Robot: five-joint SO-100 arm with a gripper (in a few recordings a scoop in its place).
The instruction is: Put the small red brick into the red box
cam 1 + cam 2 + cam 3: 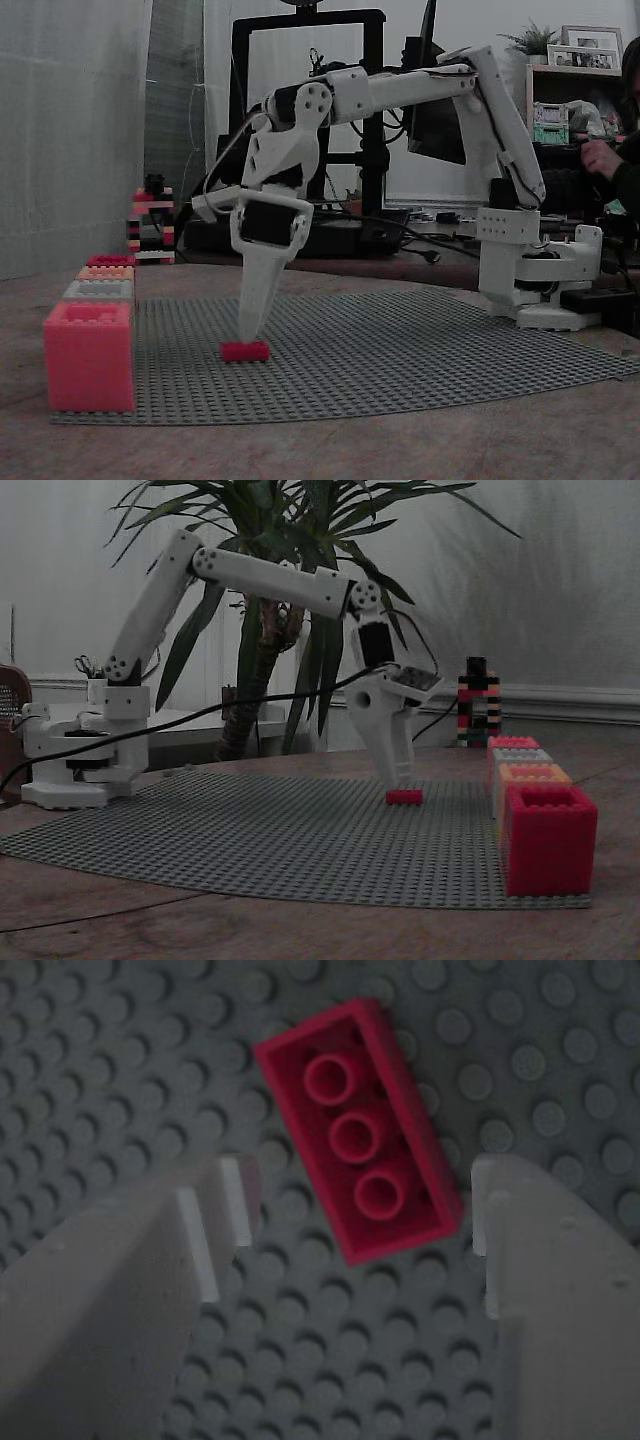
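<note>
The small red brick (245, 351) (404, 797) lies on the grey studded baseplate (400, 350), underside up, showing three round tubes in the wrist view (355, 1130). My white gripper (250, 335) (398, 780) (360, 1180) points straight down right over it. It is open, one finger on each side of the brick's near end, and the brick lies slanted between them. The red box (110, 260) (548, 838) stands at one end of a row of boxes along the baseplate's edge, well away from the gripper.
The row also holds an orange box (105, 272) (530, 773), a grey box (98, 290) and a pinkish-red box (88, 355) (513, 742). A striped brick tower (478, 702) stands behind the row. The arm's base (540, 280) sits off the plate. A person's hand (600, 158) is at the right edge.
</note>
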